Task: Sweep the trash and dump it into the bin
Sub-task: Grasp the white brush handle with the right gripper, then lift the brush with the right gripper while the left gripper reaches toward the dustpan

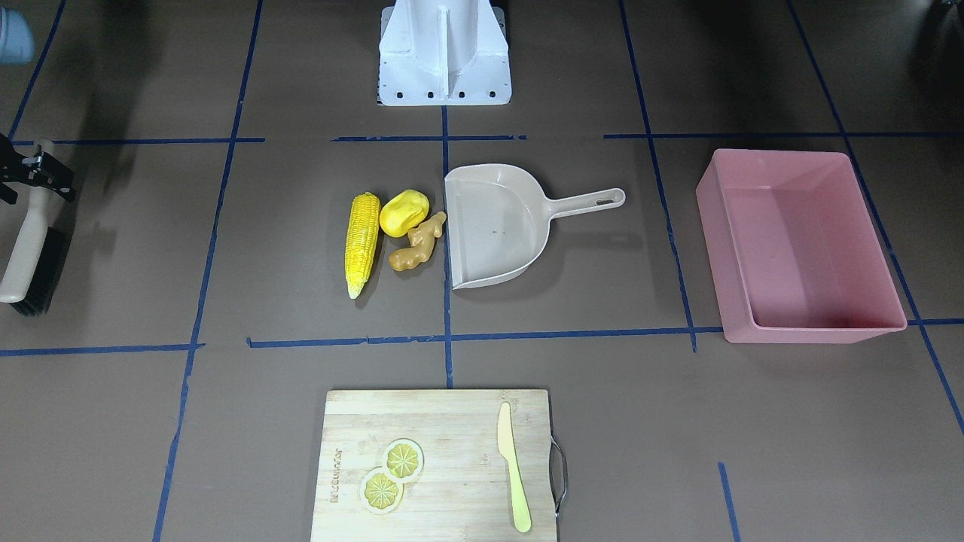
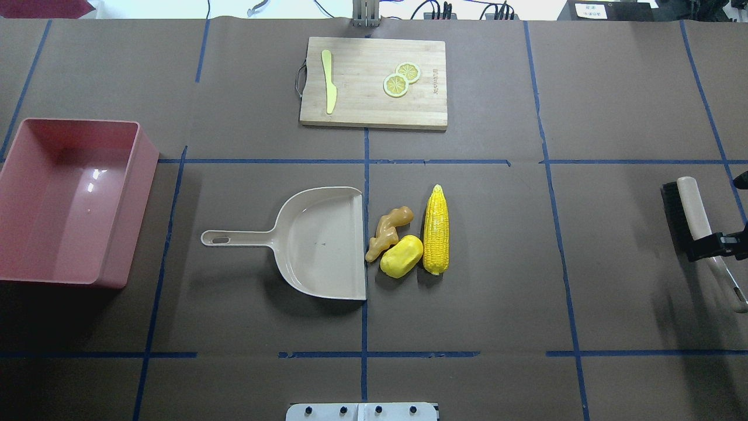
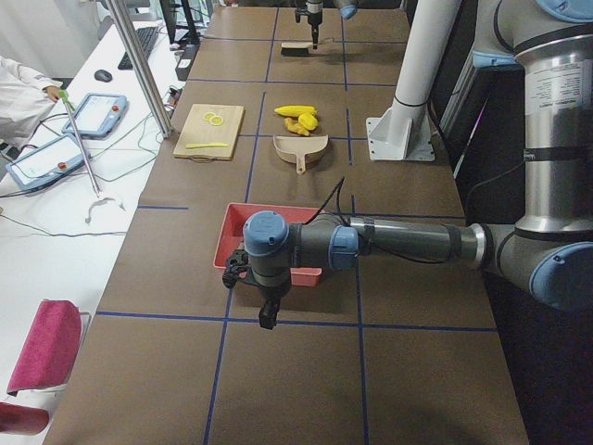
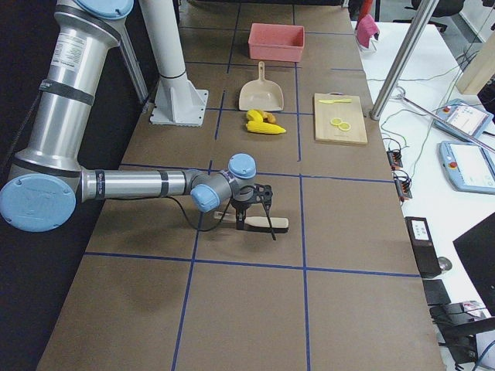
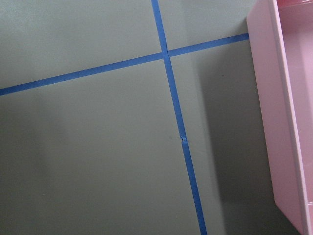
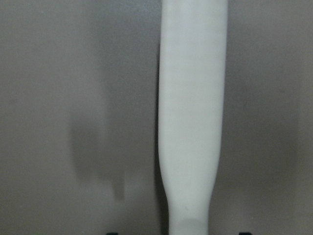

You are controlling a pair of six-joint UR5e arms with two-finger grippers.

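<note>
- Nothing is swept yet. The corn cob (image 2: 436, 230), the yellow lump (image 2: 401, 256) and the ginger root (image 2: 390, 231) lie bunched on the worktop (image 2: 497, 304), just outside the open mouth of the dustpan (image 2: 318, 234).
- The ginger root looks to be touching the dustpan's front edge. The dustpan itself is empty.
- The bin (image 2: 140, 199) stands well apart on my left side, and I see nothing in it, so the dump is still to come.
- My right gripper (image 2: 710, 245) is down over the handle of the brush (image 2: 695, 222). The wrist view shows the jaws spread either side of the handle, not pinching it.
- The brush seems to lie flat on the worktop, far from the trash.
- My left gripper (image 3: 266, 315) hangs beside the bin. Its jaws stand wide open.
- I judge this the very start, with grasping the brush as the step in hand.
</note>
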